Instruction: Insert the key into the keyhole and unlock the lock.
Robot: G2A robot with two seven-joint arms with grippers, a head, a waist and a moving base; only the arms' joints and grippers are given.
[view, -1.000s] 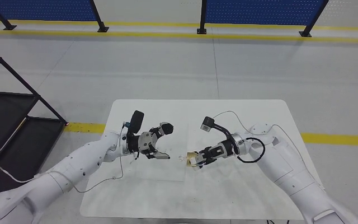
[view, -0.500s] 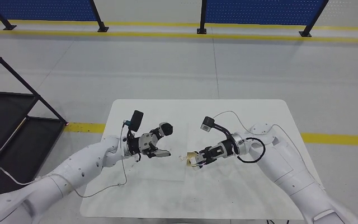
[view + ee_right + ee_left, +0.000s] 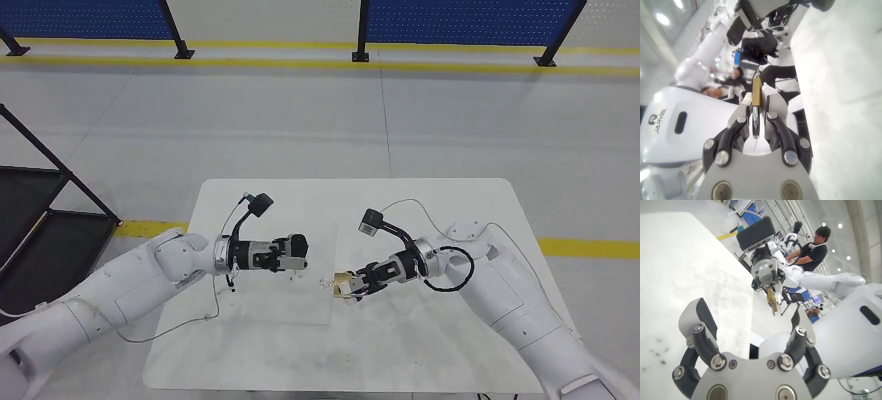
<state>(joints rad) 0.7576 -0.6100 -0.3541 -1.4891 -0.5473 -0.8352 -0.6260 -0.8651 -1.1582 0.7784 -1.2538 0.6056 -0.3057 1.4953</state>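
Clamped in gripper (image 3: 756, 95): a brass lock (image 3: 756, 89), pinched on its flat sides by both fingers (image 3: 772, 98). Chrome shackle (image 3: 755, 123) toward the wrist, thin key (image 3: 757, 73) poking from the far end. White table (image 3: 838, 75) alongside. Other arm (image 3: 702, 53) beyond, well apart.

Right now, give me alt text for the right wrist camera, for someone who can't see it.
The right claw clamps a brass padlock by its sides, silver shackle pointing back toward the camera. What looks like a key sticks out of the far end, with the white table alongside.
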